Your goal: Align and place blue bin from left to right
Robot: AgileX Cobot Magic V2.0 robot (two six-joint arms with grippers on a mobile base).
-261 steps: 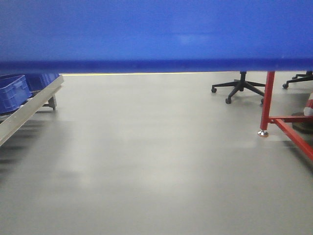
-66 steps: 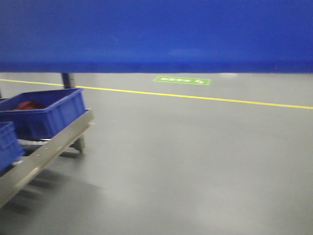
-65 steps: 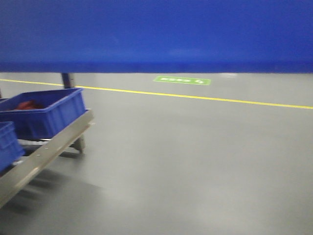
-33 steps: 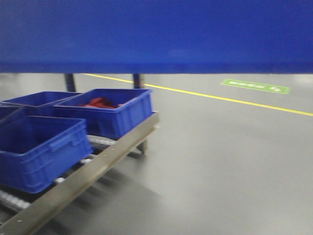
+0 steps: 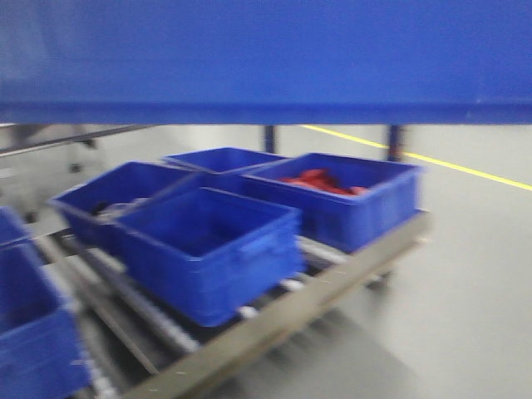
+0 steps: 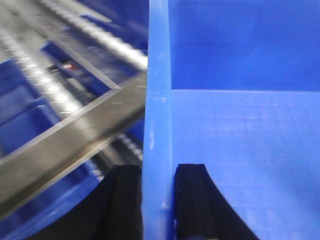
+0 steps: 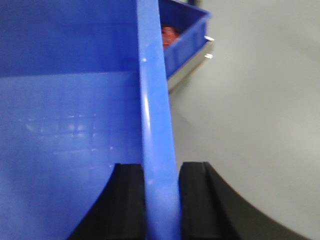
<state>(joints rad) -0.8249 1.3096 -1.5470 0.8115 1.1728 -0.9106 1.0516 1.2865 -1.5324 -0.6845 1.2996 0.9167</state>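
Left claw [image 6: 159,200] pinches the blue bin [image 6: 240,145] wall edge between its black pads [image 6: 125,200], bottom centre of the wrist view. Right claw [image 7: 161,197] grips another wall edge likewise. Bin spans the top of the front view. Below it: other bins [image 5: 208,249] on a roller rack [image 5: 332,287], red parts [image 5: 320,180] in the far right one. Yellow line [image 5: 465,166] on floor, upper right.

On my front camera I see a metal roller rack [image 5: 332,287] carrying several dark blue bins [image 5: 212,249], all blurred. The right-hand bin [image 5: 357,208] holds red items [image 5: 320,179]. Beside the rack, a yellow line [image 5: 465,166] crosses the grey floor [image 5: 465,291].
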